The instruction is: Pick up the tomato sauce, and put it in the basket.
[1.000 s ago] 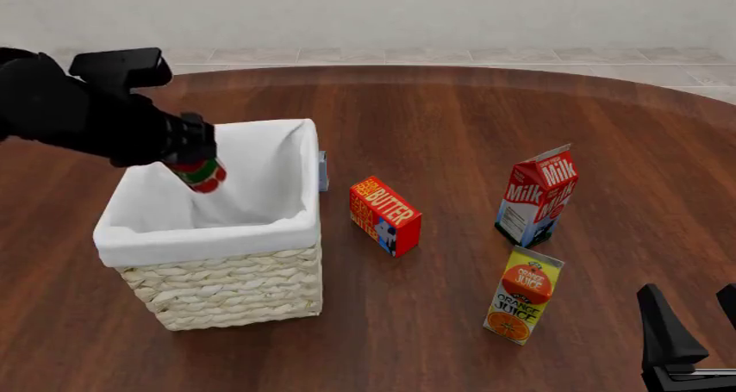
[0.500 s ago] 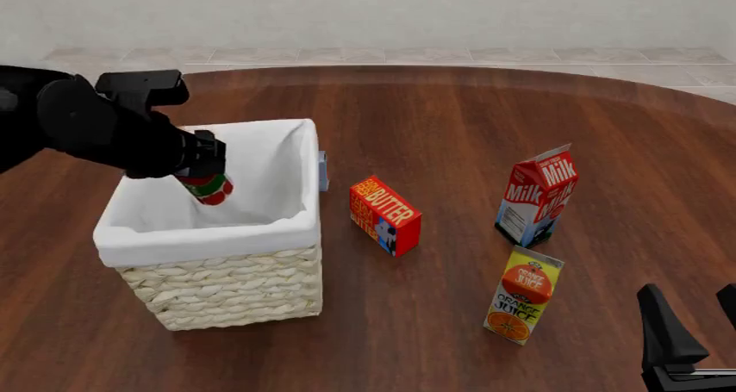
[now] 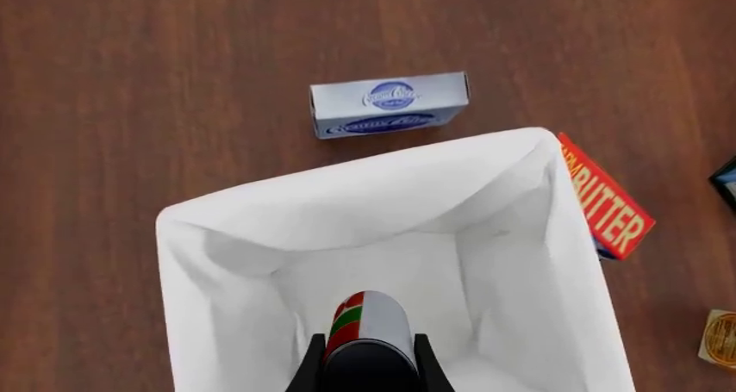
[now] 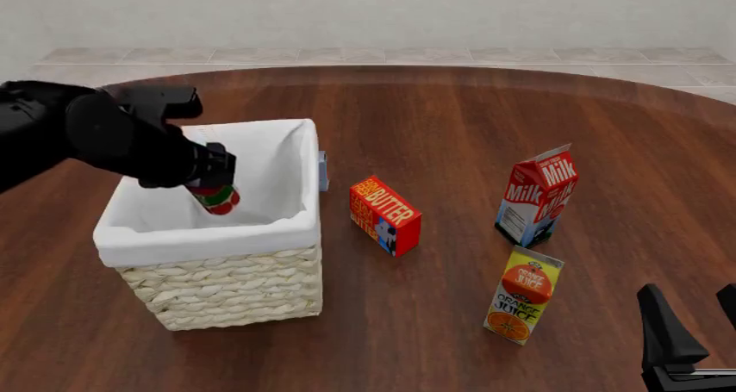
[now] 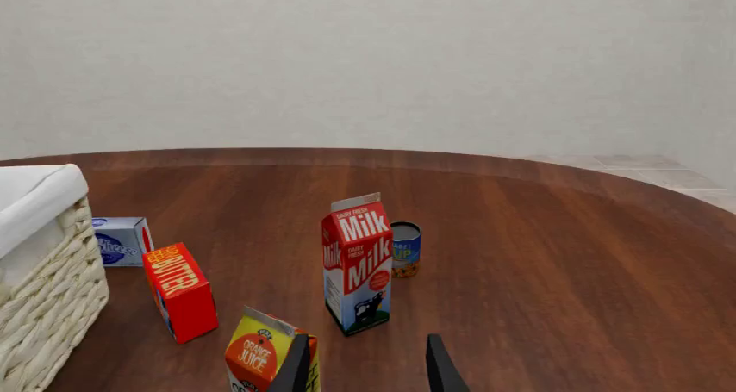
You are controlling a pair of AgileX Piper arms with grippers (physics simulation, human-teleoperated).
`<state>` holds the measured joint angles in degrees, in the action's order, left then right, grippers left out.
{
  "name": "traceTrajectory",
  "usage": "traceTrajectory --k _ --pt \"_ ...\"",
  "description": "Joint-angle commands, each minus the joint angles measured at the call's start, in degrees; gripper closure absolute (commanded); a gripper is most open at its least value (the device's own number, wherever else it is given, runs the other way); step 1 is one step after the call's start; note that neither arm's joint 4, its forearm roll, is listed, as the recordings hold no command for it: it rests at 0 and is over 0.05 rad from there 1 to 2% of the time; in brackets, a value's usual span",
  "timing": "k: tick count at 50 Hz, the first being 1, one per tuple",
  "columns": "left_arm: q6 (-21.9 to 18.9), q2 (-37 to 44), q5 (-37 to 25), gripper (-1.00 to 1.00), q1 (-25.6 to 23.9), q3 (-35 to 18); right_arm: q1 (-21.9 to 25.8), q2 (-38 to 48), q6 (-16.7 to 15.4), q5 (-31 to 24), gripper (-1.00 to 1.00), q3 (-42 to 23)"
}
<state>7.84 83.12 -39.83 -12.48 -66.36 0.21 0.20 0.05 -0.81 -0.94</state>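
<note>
The tomato sauce [image 4: 215, 198] is a small can with a red, white and green label, tilted and hanging inside the mouth of the basket [image 4: 207, 237]. My left gripper [image 4: 212, 178] is shut on it, reaching over the basket's left rim. In the left wrist view the tomato sauce [image 3: 365, 323] sits between the dark fingers [image 3: 310, 368], above the white cloth lining of the basket [image 3: 345, 185]. My right gripper [image 4: 695, 325] stands open and holds nothing near the table's front right corner, and its fingers [image 5: 296, 366] show in the right wrist view.
To the right of the basket stand a red butter box [image 4: 385, 215], a milk carton [image 4: 537, 194] and an orange juice carton [image 4: 525, 295]. A blue-and-white box [image 3: 389, 104] lies just behind the basket. A small blue can [image 5: 404, 248] stands behind the milk.
My left gripper has carried the tomato sauce to the right and lower, deeper into the basket's opening. The right arm has stayed still.
</note>
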Motion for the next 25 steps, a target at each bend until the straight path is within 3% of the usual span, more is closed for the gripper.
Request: traceTrajectory --k 1,25 --pt "-1.3 0.8 1.2 1.00 -0.2 1.0 -0.1 0.0 0.0 0.1 -1.00 0.1" --pt "-1.6 3.5 3.3 1.00 -0.9 2.3 -0.1 0.0 0.0 0.1 -1.00 0.1"
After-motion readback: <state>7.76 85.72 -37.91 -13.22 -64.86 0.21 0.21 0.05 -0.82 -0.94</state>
